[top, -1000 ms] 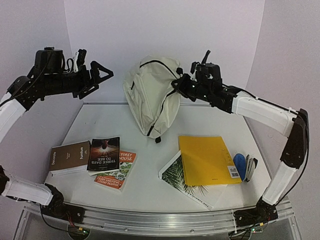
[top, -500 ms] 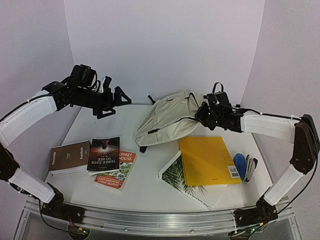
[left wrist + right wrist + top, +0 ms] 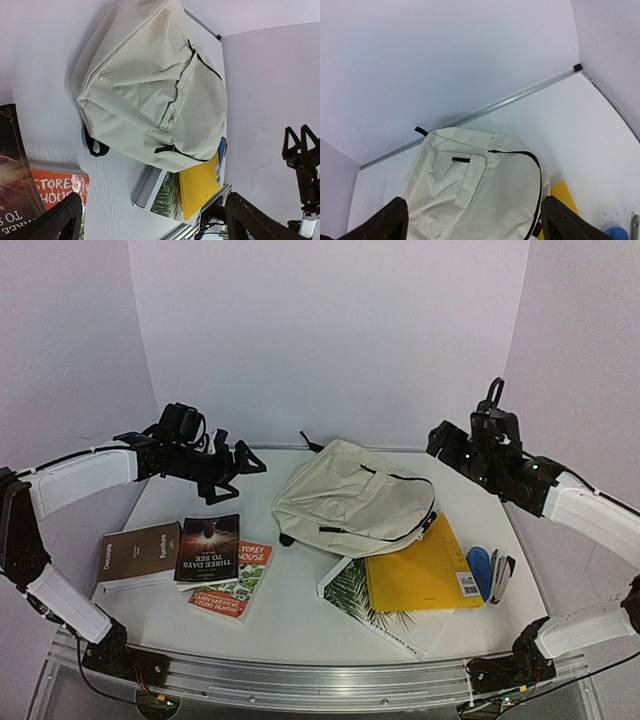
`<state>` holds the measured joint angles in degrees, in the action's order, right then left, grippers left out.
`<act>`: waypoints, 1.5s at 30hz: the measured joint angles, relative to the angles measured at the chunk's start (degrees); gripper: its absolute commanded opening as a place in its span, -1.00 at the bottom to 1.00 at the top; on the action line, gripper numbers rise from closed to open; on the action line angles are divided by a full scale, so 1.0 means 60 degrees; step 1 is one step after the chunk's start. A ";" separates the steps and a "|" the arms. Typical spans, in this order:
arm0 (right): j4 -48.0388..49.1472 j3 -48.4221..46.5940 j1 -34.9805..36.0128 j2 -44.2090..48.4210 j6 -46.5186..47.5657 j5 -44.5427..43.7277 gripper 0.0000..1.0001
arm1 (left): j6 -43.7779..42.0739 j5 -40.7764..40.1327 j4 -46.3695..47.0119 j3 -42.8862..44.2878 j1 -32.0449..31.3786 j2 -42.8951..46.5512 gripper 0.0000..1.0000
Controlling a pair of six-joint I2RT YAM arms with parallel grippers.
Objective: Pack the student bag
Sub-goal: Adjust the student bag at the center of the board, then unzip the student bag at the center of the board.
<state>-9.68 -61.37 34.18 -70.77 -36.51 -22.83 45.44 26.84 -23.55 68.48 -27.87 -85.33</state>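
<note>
Top external. The student bag [image 3: 355, 502] lies flat on the table [image 3: 300, 635], mid-table and towards the far side, front pocket up. Its near edge overlaps the far corner of the yellow notebook [image 3: 425, 568] and touches the palm-leaf book [image 3: 362, 608] underneath that. Just right of the notebook we see a blue stapler [image 3: 479, 571] and a grey one [image 3: 501, 576] side by side. Left of the bag, close to it, there are three books: a brown book [image 3: 139, 555], a dark book [image 3: 207, 547] partly over an orange book [image 3: 236, 582]. The left gripper [image 3: 243, 458] hangs above the far-left table, pointed at the bag, jaws spread and empty. The right gripper [image 3: 440, 440] is raised off the bag's right side; we cannot judge its jaws from here.

Left wrist. The two fingers [image 3: 55, 220] sit at the lower corners, far apart, with nothing between them. The bag fills the centre of this view, zips closed as far as we can see, with a black strap loop [image 3: 95, 147] poking out at its edge. The bag covers part of the yellow notebook and the palm-leaf book; the orange and dark books are cut off at the frame edge.

Right wrist. The fingers [image 3: 565, 220] are wide apart and hold nothing. The bag lies on the table below them. A corner of the yellow notebook shows past the bag's edge, and the blue stapler is only just in frame.
</note>
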 measured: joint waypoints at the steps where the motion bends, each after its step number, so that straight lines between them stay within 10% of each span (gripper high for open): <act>1: -0.0042 -0.0071 -0.0005 0.0184 0.0415 0.0249 0.64 | 0.0148 0.0068 0.0244 -0.0209 0.0036 -0.0071 0.84; 11: -0.0863 -0.1369 0.1089 -0.1562 0.3154 0.2995 0.31 | 0.1114 0.0870 0.1710 -0.1091 0.0054 -0.1527 0.56; 26: -0.2857 -0.5272 0.3714 -0.6839 0.5583 0.1876 0.00 | 0.2091 0.1618 0.3695 -0.1272 0.0047 -0.3920 0.28; 40: -0.3388 -0.6090 0.3828 -0.8719 0.6295 0.0843 -0.07 | 0.2560 0.2114 0.4758 -0.0777 -0.0095 -0.5215 0.13; 45: -0.3407 -0.6107 0.3828 -0.9167 0.6237 0.0557 -0.37 | 0.2701 0.2183 0.4931 -0.0741 -0.0099 -0.5321 0.06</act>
<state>-30.13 -98.02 57.14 -125.77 0.91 -19.48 61.65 39.94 6.04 64.03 -28.47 -117.25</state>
